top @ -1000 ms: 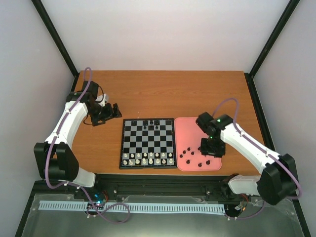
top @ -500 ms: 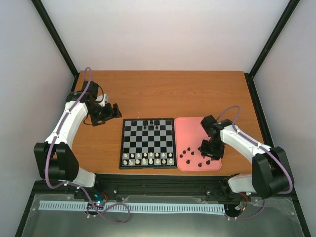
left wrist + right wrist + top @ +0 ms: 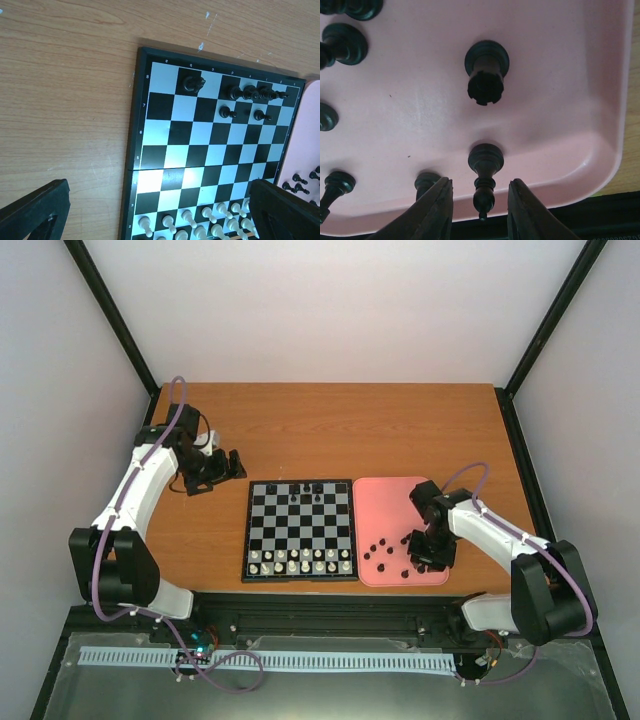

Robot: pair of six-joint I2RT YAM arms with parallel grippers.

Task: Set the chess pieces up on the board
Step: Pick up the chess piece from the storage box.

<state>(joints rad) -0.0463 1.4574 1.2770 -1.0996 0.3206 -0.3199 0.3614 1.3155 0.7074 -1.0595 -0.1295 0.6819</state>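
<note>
The right end effector (image 3: pixel 480 186) is down at the tray (image 3: pixel 600 75), at about 5 o'clock of it. Its jaws straddle a slim black piece (image 3: pixel 485 159): partly apart, a sliver of pink showing on each side, so nothing is gripped yet. That piece stands upright on its base, long axis vertical, pointed tip up toward the wrist camera, which suits a pinch across the stem from above. Other black pieces (image 3: pixel 384 544) wait loose on the tray, which lies at 3 o'clock of the board (image 3: pixel 298 532), within easy reach. A few black ones already stand along the board's 12 o'clock edge, and the white pieces (image 3: pixel 300 562) line the 6 o'clock edge. The left end effector (image 3: pixel 228 466) hangs wide open over the desk (image 3: pixel 330 425) at 9 to 10 o'clock of the board, likely parked clear of the work.
</note>
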